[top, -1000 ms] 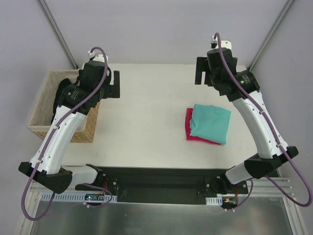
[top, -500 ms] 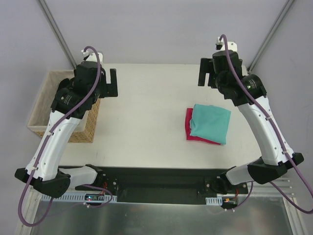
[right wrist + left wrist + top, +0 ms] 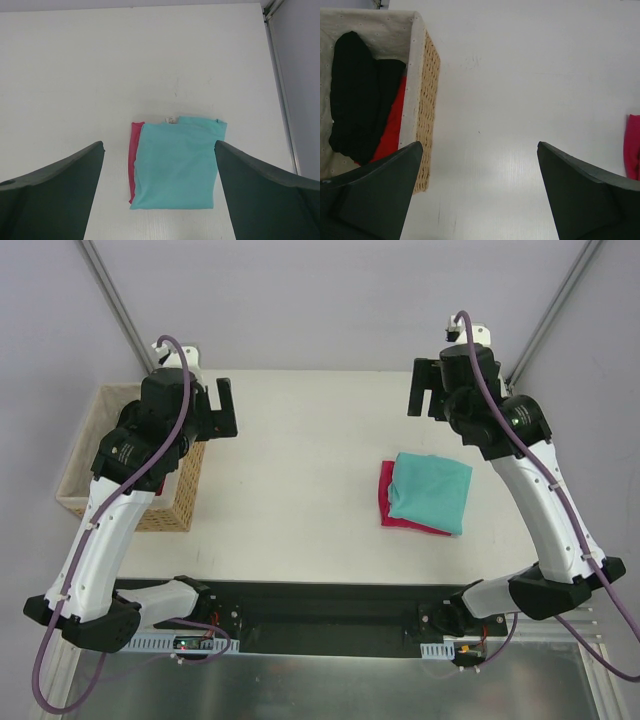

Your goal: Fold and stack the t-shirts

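- Left claw [image 3: 479, 145]: spread wide, nothing in it. It hangs high over the left part of the table [image 3: 300, 470], beside the basket [image 3: 417, 75].
- Right claw [image 3: 159, 145]: spread wide, nothing in it. It hangs high over the far right part of the table and looks down on the stack.
- Task's things: the teal t-shirt [image 3: 175, 162] lies folded on top of the folded pink t-shirt [image 3: 133, 160], right of the table's centre. Pink shows as a strip along the stack's left side and near edge. A small white label [image 3: 171, 120] peeks out at the far edge.
- Basket on the left holds a black garment [image 3: 355, 100] and some red cloth [image 3: 392, 130]; both are still to be folded and stacked.
- Judgement: two shirts are folded and stacked, but more wait in the basket. The step in hand is to fetch the next shirt from the basket.
- To do it well: hold both claws high and apart on the way, with no pass low over the stack, since loose cloth snags and unfolds.
- If squaring is wanted: nudge the teal shirt left and nearer from above with light contact. Do not pinch.
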`<act>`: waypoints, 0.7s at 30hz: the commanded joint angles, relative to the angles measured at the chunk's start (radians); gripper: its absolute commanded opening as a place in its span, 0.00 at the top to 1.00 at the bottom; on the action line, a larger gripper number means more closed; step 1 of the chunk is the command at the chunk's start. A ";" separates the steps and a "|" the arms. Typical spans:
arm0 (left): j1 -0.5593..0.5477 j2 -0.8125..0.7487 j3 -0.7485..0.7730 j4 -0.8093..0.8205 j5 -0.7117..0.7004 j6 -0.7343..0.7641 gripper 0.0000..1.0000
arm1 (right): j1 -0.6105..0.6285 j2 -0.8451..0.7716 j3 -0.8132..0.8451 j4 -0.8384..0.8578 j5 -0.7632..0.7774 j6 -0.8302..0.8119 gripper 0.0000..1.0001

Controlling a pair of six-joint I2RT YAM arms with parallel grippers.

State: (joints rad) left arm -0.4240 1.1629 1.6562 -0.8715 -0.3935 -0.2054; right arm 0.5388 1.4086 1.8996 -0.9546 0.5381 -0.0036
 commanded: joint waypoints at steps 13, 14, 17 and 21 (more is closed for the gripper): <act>0.007 -0.037 -0.012 0.046 0.018 -0.026 0.01 | 0.000 -0.010 0.015 0.010 0.005 -0.012 0.04; 0.007 -0.043 -0.018 0.049 0.016 -0.017 0.01 | 0.000 -0.010 0.016 0.008 0.006 -0.012 0.04; 0.007 -0.064 -0.039 0.077 0.039 0.009 0.01 | 0.001 -0.008 0.019 0.005 0.006 -0.010 0.04; 0.007 -0.091 -0.064 0.107 0.012 0.009 0.01 | 0.000 -0.010 0.019 0.001 0.011 -0.007 0.04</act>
State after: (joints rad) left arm -0.4236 1.1164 1.6146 -0.8299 -0.3733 -0.2157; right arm 0.5388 1.4059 1.8996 -0.9546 0.5377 -0.0044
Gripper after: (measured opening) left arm 0.992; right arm 0.964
